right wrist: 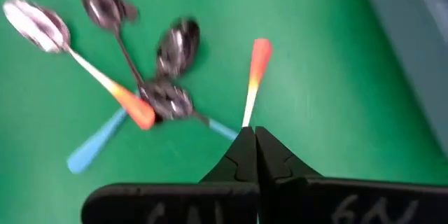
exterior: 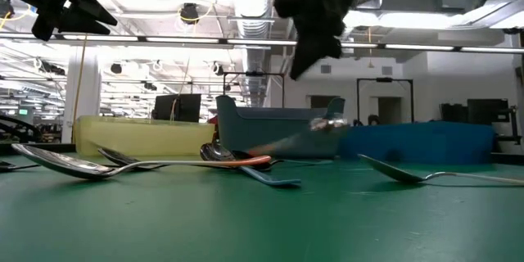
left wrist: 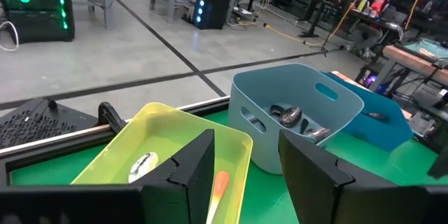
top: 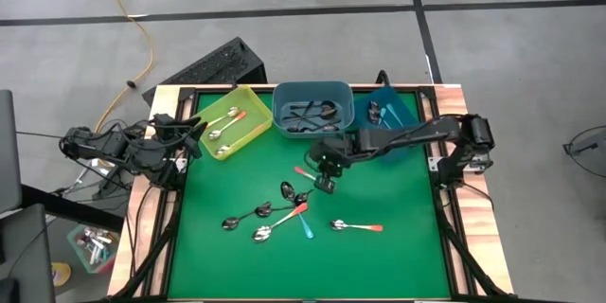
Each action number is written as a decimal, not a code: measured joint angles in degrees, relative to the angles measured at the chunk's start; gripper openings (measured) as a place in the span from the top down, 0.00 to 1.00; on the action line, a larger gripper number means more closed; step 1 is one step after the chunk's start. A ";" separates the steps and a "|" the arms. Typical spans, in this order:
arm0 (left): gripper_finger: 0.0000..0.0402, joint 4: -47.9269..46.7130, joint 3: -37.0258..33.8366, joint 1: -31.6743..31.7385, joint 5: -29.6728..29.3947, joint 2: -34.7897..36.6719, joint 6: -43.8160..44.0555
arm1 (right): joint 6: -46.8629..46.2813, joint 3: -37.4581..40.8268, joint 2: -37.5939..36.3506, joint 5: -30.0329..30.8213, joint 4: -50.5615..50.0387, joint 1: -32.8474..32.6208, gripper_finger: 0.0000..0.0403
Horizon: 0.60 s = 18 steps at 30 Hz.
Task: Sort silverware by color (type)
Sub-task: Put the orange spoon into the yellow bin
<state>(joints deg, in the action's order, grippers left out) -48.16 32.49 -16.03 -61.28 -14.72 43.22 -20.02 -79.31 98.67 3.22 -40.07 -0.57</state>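
At the centre of the high view, the right gripper (top: 324, 182) hangs above the green counter (top: 398, 246) with its fingers pinched together on the pale neck of an orange-handled spoon (top: 306, 172), presumably lifted for the yellow bin (top: 254, 130) at upper left, where three spoons already lie. The left gripper (top: 197, 133) waits beside that bin, fingers apart and empty. Three bins line the top edge: yellow, grey-blue (top: 312, 87) with dark spoons, and blue (top: 405, 106); roughly six spoons remain loose lower centre.
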 joint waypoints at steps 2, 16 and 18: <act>0.64 0.00 -0.02 0.01 0.02 0.00 0.02 | 0.93 -1.93 -0.06 0.02 0.20 0.79 1.00; 0.64 0.02 -0.02 0.00 1.05 0.00 1.12 | -1.44 -1.11 0.04 1.42 -2.00 3.26 0.69; 0.64 0.02 -0.02 0.01 1.03 -0.01 1.55 | -0.64 0.18 0.04 1.39 -0.94 3.68 0.63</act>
<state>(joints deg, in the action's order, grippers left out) -48.14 32.47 -16.02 -60.25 -14.73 44.77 -20.66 -79.13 98.72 4.62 -41.01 3.11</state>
